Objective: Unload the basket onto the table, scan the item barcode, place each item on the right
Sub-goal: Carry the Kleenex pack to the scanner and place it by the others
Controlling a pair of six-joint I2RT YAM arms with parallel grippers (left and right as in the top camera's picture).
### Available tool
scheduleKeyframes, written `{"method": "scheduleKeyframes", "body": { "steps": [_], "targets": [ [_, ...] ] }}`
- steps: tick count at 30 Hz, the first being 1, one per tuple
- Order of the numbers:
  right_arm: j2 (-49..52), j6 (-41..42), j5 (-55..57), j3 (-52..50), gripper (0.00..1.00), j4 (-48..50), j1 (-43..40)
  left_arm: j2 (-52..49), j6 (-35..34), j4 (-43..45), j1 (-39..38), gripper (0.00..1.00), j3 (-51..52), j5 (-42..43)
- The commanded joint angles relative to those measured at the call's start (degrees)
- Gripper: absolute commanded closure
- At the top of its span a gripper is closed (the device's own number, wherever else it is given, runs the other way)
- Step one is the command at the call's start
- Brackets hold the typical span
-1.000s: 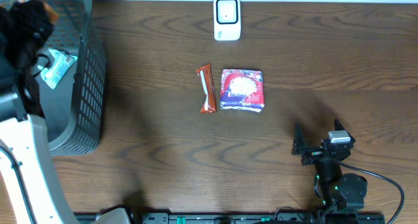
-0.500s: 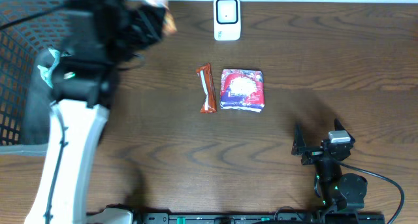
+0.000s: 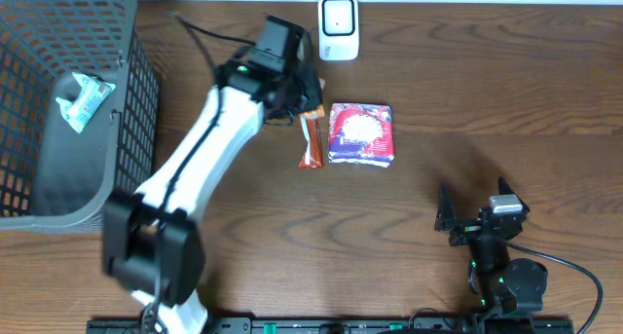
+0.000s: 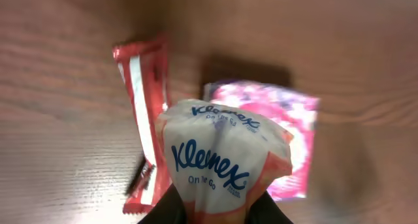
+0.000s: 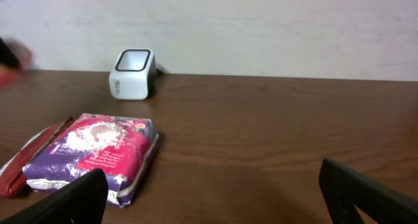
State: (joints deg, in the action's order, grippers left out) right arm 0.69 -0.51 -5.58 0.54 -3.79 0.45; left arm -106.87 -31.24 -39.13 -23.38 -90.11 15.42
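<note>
My left gripper is shut on a white and orange Kleenex tissue pack, its printed face turned to the wrist camera. In the overhead view the left gripper hangs over the top end of a red snack bar, just below and left of the white barcode scanner. The held pack is mostly hidden by the arm there. My right gripper rests at the front right, open and empty. The scanner stands by the back wall.
A pink and purple packet lies right of the red bar. That packet also shows under the held pack, and in the right wrist view. A dark mesh basket at the left holds a teal packet.
The left arm has swung right from the basket across the table with the tissue pack, ending over the red bar near the scanner. The right arm has not moved.
</note>
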Motion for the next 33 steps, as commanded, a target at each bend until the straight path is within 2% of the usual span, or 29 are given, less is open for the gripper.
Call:
{"method": "scheduleKeyframes", "body": {
  "steps": [1, 2, 6, 8, 11, 19, 28, 31, 33],
  "targets": [
    [-0.3, -0.4, 0.1, -0.2, 0.01, -0.1, -0.4, -4.6, 0.8, -0.3, -1.0, 0.84, -0.1, -1.1],
    [-0.3, -0.4, 0.1, -0.2, 0.01, -0.1, -0.4, -5.7, 0.8, -0.5, -1.5, 0.78, -0.1, -1.1],
    [-0.3, -0.4, 0.1, -0.2, 0.01, -0.1, -0.4, -7.9, 0.8, -0.5, -3.1, 0.70, -0.1, -1.1],
    [-0.3, -0.4, 0.1, -0.2, 0.01, -0.1, -0.4, -8.1, 0.8, -0.5, -3.9, 0.55, -0.1, -1.1],
    [-0.3, -0.4, 0.1, -0.2, 0.01, -0.1, -0.4, -8.0, 0.8, -0.4, -4.4, 0.40, -0.1, -1.1],
    [-0.3, -0.4, 0.1, -0.2, 0.01, -0.1, -0.4, -4.2, 3.2, -0.6, -2.7, 0.30, -1.7, -1.1],
    [-0.3, -0.4, 0.1, -0.2, 0.01, -0.1, -0.4, 13.7, 3.2, 3.2, 2.7, 0.26, -2.4, -1.2],
    [-0.3, -0.4, 0.1, -0.2, 0.01, -0.1, -0.4, 19.6, 3.2, 3.8, 5.7, 0.14, -2.4, -1.2],
    [-0.3, -0.4, 0.1, -0.2, 0.01, -0.1, -0.4, 22.8, 3.2, 4.3, 8.0, 0.13, -2.4, -1.2]
  ]
}}
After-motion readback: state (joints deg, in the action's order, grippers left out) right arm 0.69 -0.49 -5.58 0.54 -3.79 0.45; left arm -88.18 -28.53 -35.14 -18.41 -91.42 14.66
